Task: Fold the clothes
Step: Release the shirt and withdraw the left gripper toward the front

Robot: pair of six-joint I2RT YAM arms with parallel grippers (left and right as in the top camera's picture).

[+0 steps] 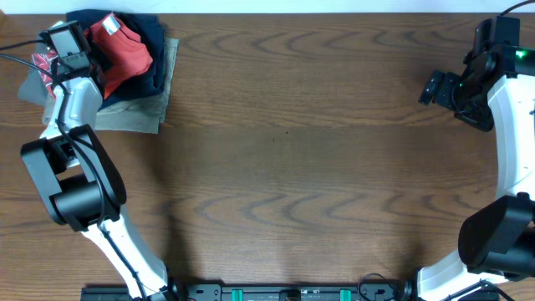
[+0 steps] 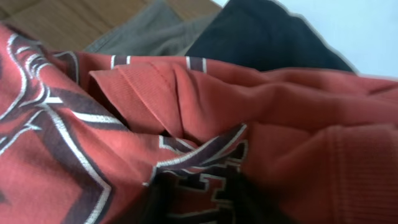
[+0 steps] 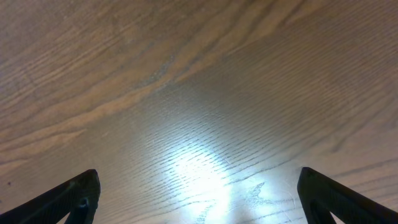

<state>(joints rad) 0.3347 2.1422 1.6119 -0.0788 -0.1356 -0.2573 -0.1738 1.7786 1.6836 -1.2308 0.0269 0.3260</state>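
The clothes, a coral-red T-shirt (image 1: 127, 52) with dark white-edged lettering, lie crumpled on a pile at the table's far left corner. My left gripper (image 1: 94, 48) is down on it. In the left wrist view the T-shirt (image 2: 261, 106) fills most of the frame, and my left gripper (image 2: 205, 208) shows only as dark blurs pressed into the lettered cloth, with fabric between them. Whether they pinch it is unclear. My right gripper (image 1: 435, 88) hovers at the far right, open over bare wood, its fingers (image 3: 78, 196) wide apart around nothing.
Under the T-shirt lie a folded dark navy garment (image 1: 157, 50) and a khaki-grey one (image 1: 138, 113), also seen as the navy garment (image 2: 267, 37) and the khaki garment (image 2: 149, 31). The wooden table (image 1: 284, 167) ends just behind the pile.
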